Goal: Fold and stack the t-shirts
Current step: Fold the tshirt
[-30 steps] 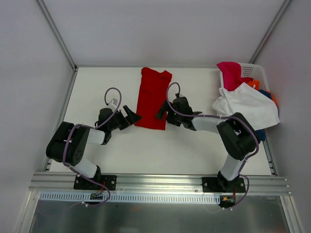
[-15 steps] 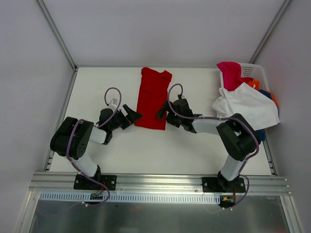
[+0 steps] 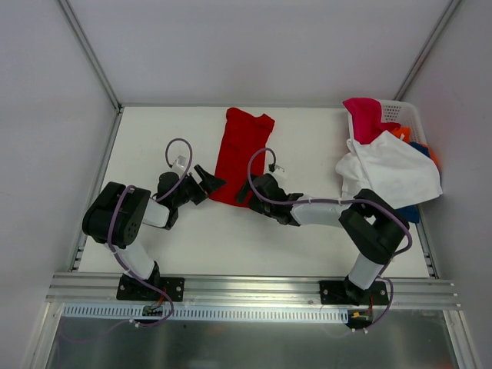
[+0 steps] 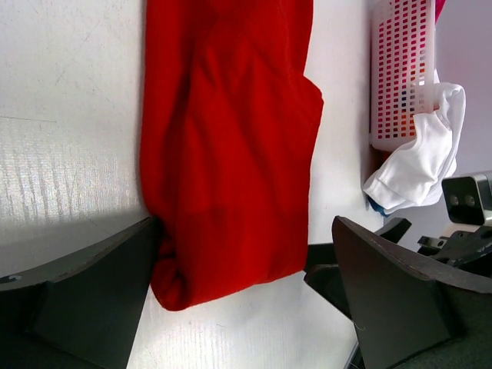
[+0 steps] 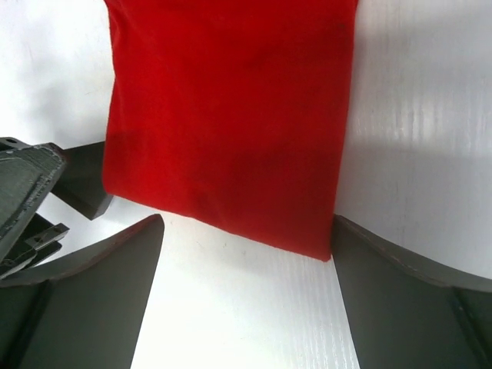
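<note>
One high view, two close wrist views.
The top camera looks steeply down on the whole table (image 3: 231, 242) from beyond its near edge; both wrist cameras sit close over the near end of the red t-shirt (image 3: 240, 154), which all three views share.
</note>
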You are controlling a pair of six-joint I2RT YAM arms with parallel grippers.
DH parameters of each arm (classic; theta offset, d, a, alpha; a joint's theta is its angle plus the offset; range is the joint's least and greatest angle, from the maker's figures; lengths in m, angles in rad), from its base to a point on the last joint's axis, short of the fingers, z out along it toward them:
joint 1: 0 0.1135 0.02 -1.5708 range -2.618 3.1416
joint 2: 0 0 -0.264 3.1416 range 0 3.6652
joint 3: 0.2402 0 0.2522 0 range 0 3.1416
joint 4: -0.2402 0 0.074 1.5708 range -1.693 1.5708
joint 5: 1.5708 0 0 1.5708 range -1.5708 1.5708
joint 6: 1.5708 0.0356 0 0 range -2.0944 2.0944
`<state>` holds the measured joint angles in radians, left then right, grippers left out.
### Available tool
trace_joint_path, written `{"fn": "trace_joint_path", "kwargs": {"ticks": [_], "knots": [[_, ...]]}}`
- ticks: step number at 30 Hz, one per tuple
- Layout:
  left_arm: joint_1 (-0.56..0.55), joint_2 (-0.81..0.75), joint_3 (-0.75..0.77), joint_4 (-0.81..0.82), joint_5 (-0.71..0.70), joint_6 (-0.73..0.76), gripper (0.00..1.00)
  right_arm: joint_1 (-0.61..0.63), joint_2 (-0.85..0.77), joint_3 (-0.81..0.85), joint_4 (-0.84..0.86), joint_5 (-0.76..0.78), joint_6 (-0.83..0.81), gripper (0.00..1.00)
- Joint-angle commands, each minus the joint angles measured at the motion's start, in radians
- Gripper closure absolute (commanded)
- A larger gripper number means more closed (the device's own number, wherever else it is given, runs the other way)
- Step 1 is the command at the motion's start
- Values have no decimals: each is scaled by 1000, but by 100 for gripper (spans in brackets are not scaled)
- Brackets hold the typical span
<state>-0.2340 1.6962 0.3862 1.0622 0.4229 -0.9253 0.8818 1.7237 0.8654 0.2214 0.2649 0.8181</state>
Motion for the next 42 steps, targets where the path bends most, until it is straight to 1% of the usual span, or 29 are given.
{"fn": "trace_joint_path", "kwargs": {"ticks": [1,5,6,8,9,11,12,13,14,15,16,17,18,19,20,21,23,25,26,27,30,34,38,42], "knots": [[5,13,-7,1,13,14,5,20,4,-9,-152,63,62,8],[7,7,-15,2,10,16,5,19,1,9,-192,80,52,13],[5,5,-17,-1,5,17,5,20,-1,9,-191,85,50,18],[5,-3,-15,-7,2,19,7,20,-7,4,-192,96,49,24],[7,-4,-17,-13,2,22,9,20,-7,4,-194,99,47,32],[5,-9,-18,-14,2,20,13,20,-9,1,-195,106,46,40],[5,-10,-18,-19,2,22,18,20,-10,1,-197,108,44,49],[7,-12,-18,-21,4,20,28,19,-10,1,-198,111,39,53],[5,-12,-20,-22,5,19,33,19,-10,1,-200,111,39,57],[5,-10,-17,-28,11,17,39,19,-9,3,-200,112,38,65],[4,-12,-14,-34,14,17,49,19,-9,4,-203,112,36,69],[4,-12,-12,-39,17,16,54,19,-7,7,-206,112,36,74],[2,-12,-7,-53,20,14,58,19,-4,9,-206,109,35,81],[4,-12,-4,-60,19,14,69,19,-3,9,-208,109,35,83],[1,-12,0,-67,17,16,74,19,-1,14,-208,109,35,85],[-1,-12,3,-82,13,17,79,19,2,15,-209,108,35,90],[-5,-12,13,-122,4,23,91,19,7,23,-217,109,32,94],[-13,-13,14,-130,1,29,95,20,7,24,-217,109,32,95],[-14,-15,16,-134,-1,31,99,19,5,23,-217,111,32,97],[-18,-24,16,-143,-7,36,100,20,4,24,-217,111,33,99],[-36,-53,26,-197,-30,54,100,20,-6,21,-217,114,27,100],[-71,-105,28,-260,-49,66,100,29,-41,11,-270,140,24,100],[-111,-220,-9,-324,-87,65,100,78,-128,15,-350,224,10,100],[-162,-338,-18,-441,-139,78,100,127,-216,32,-451,293,3,100]]}}
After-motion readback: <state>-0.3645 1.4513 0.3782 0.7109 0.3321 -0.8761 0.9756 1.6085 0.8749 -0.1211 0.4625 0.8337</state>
